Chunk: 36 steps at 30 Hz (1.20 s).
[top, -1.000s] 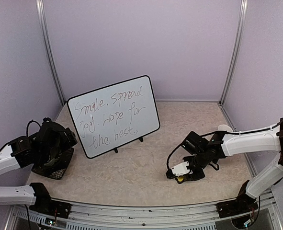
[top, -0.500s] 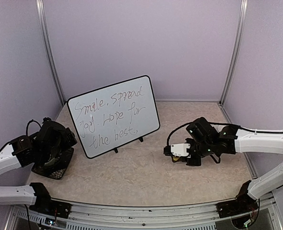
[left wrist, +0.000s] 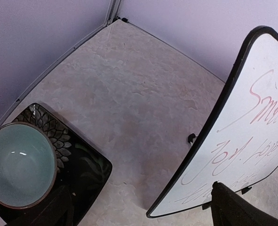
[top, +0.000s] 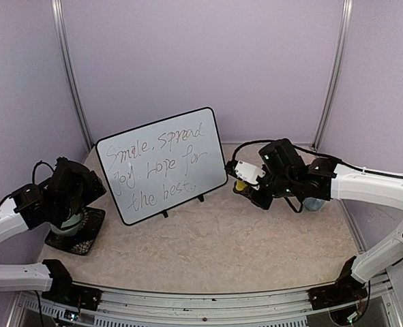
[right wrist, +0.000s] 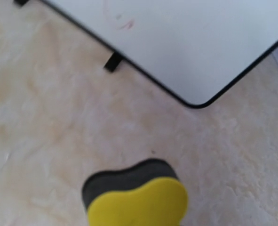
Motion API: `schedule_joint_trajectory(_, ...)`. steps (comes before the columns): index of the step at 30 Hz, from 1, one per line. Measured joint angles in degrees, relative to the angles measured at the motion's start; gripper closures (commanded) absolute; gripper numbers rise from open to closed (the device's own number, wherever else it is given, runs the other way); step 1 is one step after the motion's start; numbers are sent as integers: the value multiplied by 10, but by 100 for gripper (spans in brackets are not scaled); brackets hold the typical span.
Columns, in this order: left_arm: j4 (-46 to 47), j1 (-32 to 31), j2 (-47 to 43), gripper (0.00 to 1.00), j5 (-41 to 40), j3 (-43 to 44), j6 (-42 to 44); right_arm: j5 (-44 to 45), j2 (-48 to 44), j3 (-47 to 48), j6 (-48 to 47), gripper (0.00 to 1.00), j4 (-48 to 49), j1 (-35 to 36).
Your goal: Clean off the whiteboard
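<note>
Your right gripper clamps a yellow sponge eraser in the air just beside the lower right corner of the whiteboard, which stands propped on its feet at the table's left-centre, all its handwriting unwiped. Your left gripper, fingers spread wide and empty, hovers above a pale green bowl on a black tray. This looks like the approach: next, press the eraser flat on the writing and sweep without toppling the board.
</note>
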Motion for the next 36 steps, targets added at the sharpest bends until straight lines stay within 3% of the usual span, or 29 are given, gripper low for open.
schedule_joint_trajectory(7, 2, 43, 17, 1, 1, 25, 31, 3, 7, 25, 62, 92, 28, 0)
schedule_joint_trajectory(12, 36, 106, 24, 1, 39, 34, 77, -14, 11, 33, 92, 92, 59, 0)
schedule_joint_trajectory(25, 208, 273, 74, 2, 243, 45, 201, -65, 1, 5, 155, 89, 201, 0)
schedule_joint_trajectory(36, 391, 328, 91, 5, 461, 32, 283, -125, 15, 19, 178, 88, 238, 0)
